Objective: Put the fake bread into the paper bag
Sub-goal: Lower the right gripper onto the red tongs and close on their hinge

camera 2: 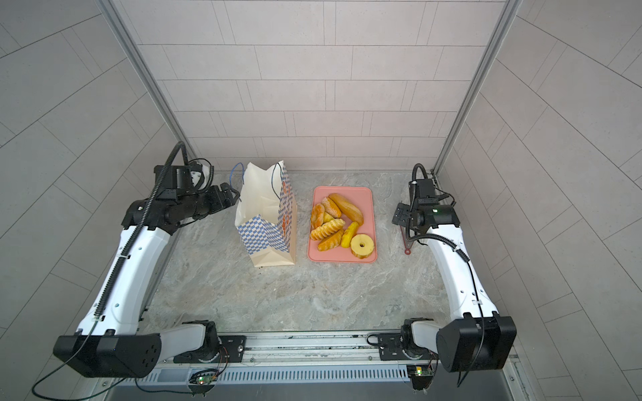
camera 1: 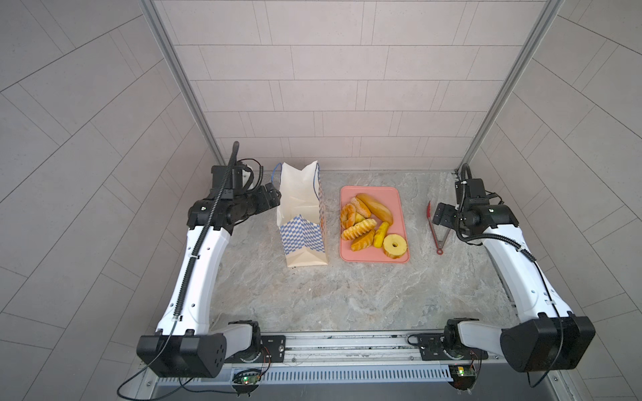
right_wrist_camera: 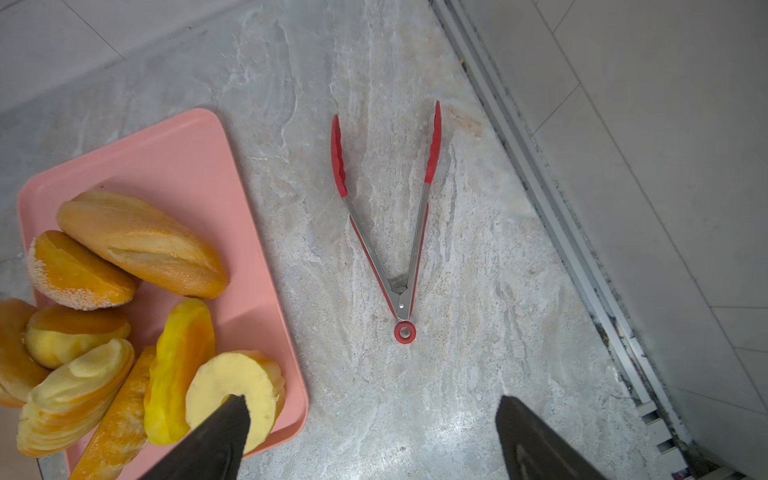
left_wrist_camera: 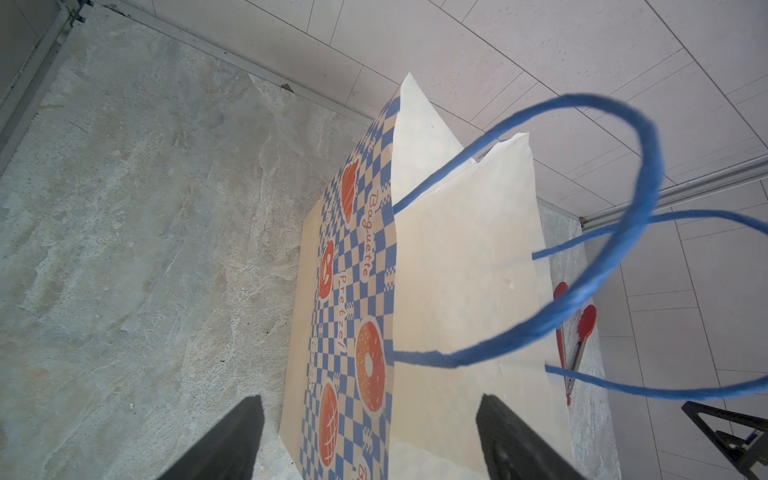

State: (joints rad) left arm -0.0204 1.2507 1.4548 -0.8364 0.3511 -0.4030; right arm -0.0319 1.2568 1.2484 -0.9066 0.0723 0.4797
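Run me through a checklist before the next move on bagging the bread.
1. The bag stands upright with its mouth open: ok.
2. All the bread lies on the tray, none held: ok.
3. The left claw is open and empty: ok.
4. The right claw is open and empty, above the tongs: ok.
5. The tongs lie spread on the table, nothing on them: ok.
6. The left claw is apart from the bag's wall: cannot tell.

Bare tabletop point(right_wrist_camera: 478, 291) around red tongs point(right_wrist_camera: 402, 305)
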